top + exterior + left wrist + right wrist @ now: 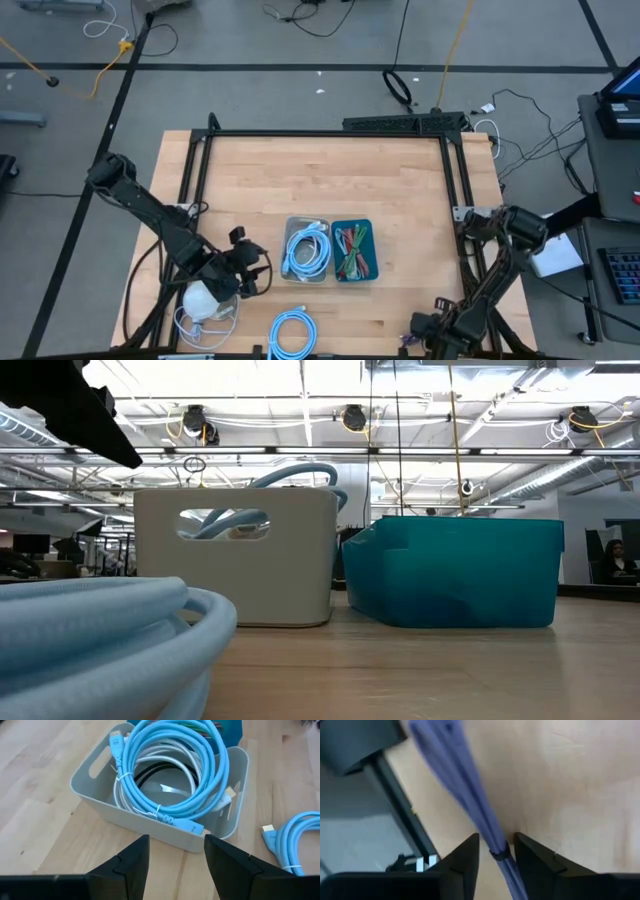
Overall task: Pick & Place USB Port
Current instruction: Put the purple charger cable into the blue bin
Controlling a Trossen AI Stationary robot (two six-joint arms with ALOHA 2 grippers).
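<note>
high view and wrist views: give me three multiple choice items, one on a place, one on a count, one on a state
1. Where is the grey bin relative to the teal bin?
A. stacked on top of it
B. beside it, on the left arm's side
C. at the table's far edge

2. How many bins stand on the table?
A. two
B. four
C. five

3. How do the left gripper jaws stand?
A. shut on a cable
B. open, holding nothing
C. shut on the bin's rim

Answers: 1 B, the high view shows the bins side by side, grey towards the left arm. 2 A, only a grey and a teal one show. 3 B, the left wrist view shows bare wood between them.
</note>
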